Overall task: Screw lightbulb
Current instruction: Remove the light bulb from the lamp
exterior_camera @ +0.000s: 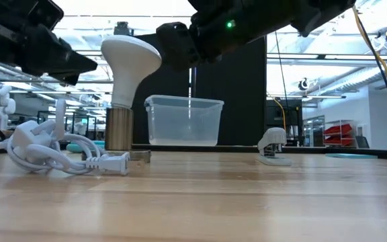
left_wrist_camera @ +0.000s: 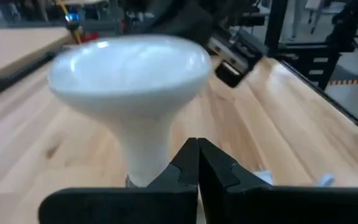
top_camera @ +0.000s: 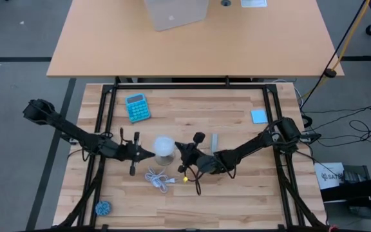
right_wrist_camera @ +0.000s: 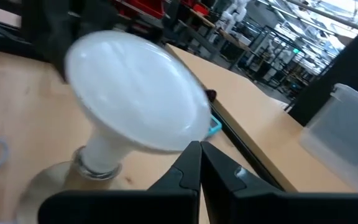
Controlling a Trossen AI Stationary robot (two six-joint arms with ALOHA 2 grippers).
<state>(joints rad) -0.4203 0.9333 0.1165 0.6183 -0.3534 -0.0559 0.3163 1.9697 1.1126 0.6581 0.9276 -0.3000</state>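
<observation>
Bulb (top_camera: 164, 147) seen from above: a white dome mid-table, between the left gripper (top_camera: 136, 154) and the right gripper (top_camera: 187, 154), each just beside it. A coiled white cord (top_camera: 159, 178) lies near the front of it, a blue calculator (top_camera: 137, 107) well behind, and bare wood opens toward the table's front edge.

Low view: the bulb (exterior_camera: 129, 67) stands upright, neck down in a metal socket (exterior_camera: 119, 130) on the wood, the cord (exterior_camera: 52, 152) touching the table beside it. A clear tub (exterior_camera: 183, 121) sits far behind.

Left wrist view: the bulb's white cone (left_wrist_camera: 132, 81) looms left of centre; this gripper's fingers (left_wrist_camera: 185, 171) meet, closed on nothing.

Right wrist view: the dome (right_wrist_camera: 135, 99) tilts above its silvery base; these fingers (right_wrist_camera: 191, 168) are likewise pressed together, empty.

The white box at the right of the high view reads "Synology".
</observation>
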